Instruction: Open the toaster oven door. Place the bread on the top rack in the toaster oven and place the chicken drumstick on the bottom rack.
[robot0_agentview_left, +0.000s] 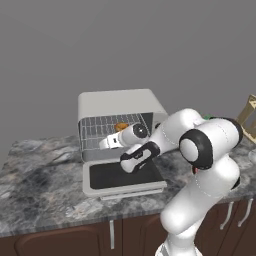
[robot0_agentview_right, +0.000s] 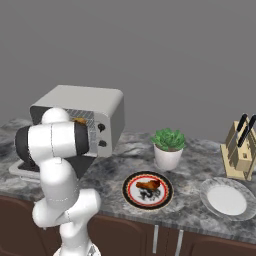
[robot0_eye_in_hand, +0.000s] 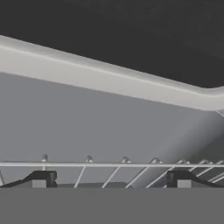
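The light-grey toaster oven (robot0_agentview_left: 117, 102) stands on the counter with its door (robot0_agentview_left: 122, 176) folded down flat in front. The small golden-brown bread (robot0_agentview_left: 121, 127) lies on the top rack (robot0_agentview_left: 95, 133), and the bottom rack (robot0_agentview_left: 92, 147) is below it. My gripper (robot0_agentview_left: 105, 144) is at the oven mouth, left of and slightly below the bread, open and empty. In the hand view the fingertips (robot0_eye_in_hand: 41, 178) stand wide apart beneath a rack's wire bar (robot0_eye_in_hand: 109, 165); I cannot tell which rack. The chicken drumstick (robot0_agentview_right: 147, 185) lies on a red-rimmed plate (robot0_agentview_right: 131, 196).
A potted plant (robot0_agentview_right: 168, 146) stands behind the drumstick plate. An empty white plate (robot0_agentview_right: 227, 199) and a knife block (robot0_agentview_right: 240, 150) are at the right. The marble counter (robot0_agentview_left: 40, 185) ends in front above dark cabinet doors.
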